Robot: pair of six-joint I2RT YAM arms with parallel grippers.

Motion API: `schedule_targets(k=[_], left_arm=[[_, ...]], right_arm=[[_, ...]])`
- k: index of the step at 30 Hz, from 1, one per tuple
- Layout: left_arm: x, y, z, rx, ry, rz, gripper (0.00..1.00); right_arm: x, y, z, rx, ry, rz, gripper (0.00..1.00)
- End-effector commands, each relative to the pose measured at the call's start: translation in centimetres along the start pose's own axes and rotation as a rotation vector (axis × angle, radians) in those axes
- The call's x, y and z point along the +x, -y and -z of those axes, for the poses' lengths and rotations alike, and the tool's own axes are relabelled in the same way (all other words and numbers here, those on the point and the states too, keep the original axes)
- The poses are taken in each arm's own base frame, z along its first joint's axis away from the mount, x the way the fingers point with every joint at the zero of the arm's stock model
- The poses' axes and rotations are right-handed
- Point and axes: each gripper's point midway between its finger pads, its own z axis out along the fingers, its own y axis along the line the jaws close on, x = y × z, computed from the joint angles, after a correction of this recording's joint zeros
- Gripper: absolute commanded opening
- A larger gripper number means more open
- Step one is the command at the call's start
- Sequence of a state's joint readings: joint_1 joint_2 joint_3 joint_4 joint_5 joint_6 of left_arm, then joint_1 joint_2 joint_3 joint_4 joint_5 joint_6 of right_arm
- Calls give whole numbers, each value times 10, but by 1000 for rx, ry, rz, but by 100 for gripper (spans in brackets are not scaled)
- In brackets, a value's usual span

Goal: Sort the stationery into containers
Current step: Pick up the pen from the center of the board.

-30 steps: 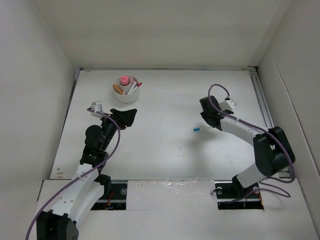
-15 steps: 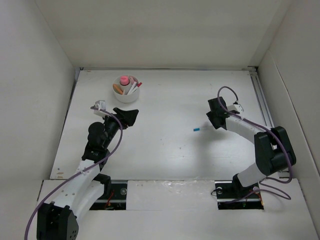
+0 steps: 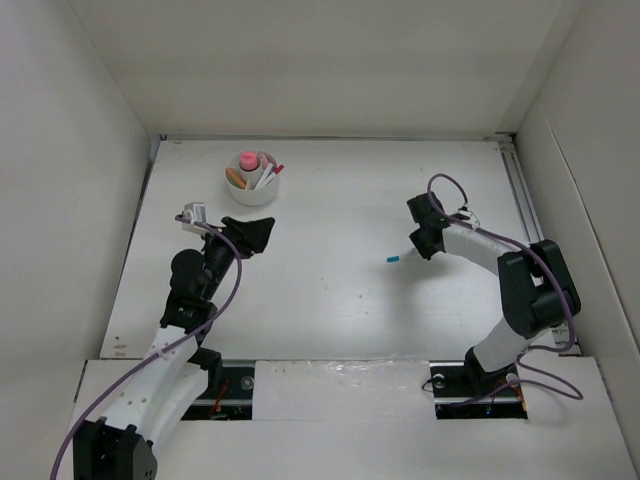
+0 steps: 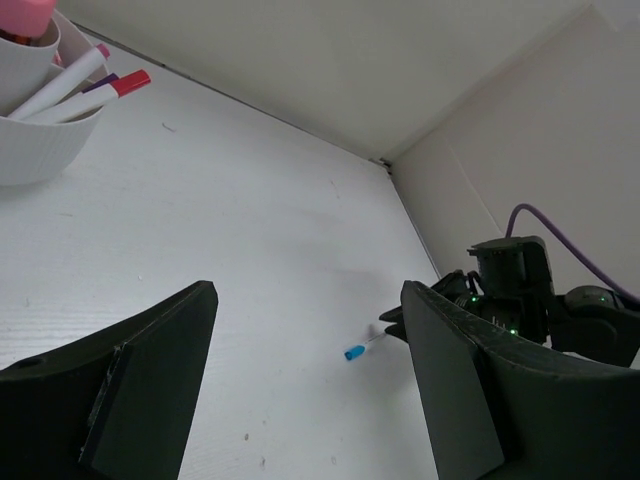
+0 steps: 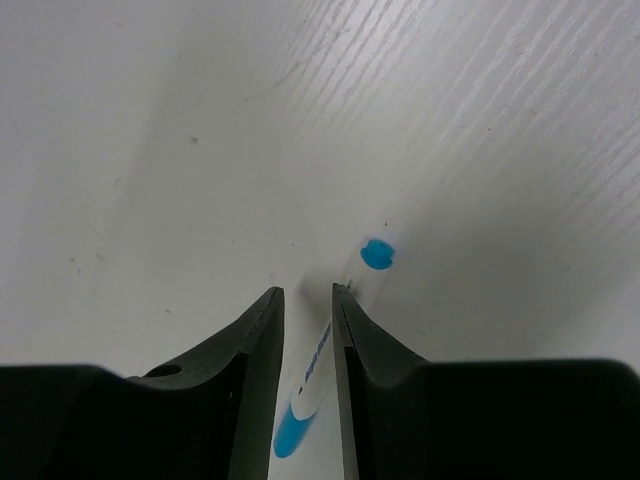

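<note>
Blue-capped pen [image 3: 393,258] just right of centre in the overhead view, down on the tabletop [image 3: 330,200] or barely off it; hard to say which. Only loose piece in sight, well apart from the bowl [image 3: 250,198] at upper left.

In the right wrist view, pen running up the middle of the frame: blue cap at the bottom edge, a blue end at the top, white barrel passing through the narrow slot between the two fingers of the right tool [image 5: 308,290]. Fingers close on either side, seemingly lined up to pinch across the thin barrel. Cannot tell whether clamped or just shy of contact. Short line of blue print on the barrel, too blurred to read. No other writing or brand visible.

Left tool [image 4: 308,295] left of centre overhead, fingers wide apart and holding nothing. Probably parked short of the bowl to leave the approach free.

Inside the bowl: pink-topped item [image 3: 248,160], orange piece [image 3: 235,178], and pens leaning over the rim, a red-capped pen [image 4: 131,82] among them. Tilted, most likely, for being longer than the compartment is deep.
</note>
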State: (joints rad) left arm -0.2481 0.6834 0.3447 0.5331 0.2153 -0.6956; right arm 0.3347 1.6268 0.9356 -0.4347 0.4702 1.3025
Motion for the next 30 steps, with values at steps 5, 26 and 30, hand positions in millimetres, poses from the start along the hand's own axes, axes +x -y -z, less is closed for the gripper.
schedule_targets(k=[5, 26, 30], left_arm=[[-34, 33, 6, 84, 94, -35, 73], [-37, 37, 13, 93, 110, -29, 73], [-37, 40, 13, 108, 109, -22, 73]], right_arm=[[30, -15, 13, 32, -50, 70, 34], [45, 20, 65, 80, 145, 45, 45], [59, 11, 64, 49, 97, 41, 65]])
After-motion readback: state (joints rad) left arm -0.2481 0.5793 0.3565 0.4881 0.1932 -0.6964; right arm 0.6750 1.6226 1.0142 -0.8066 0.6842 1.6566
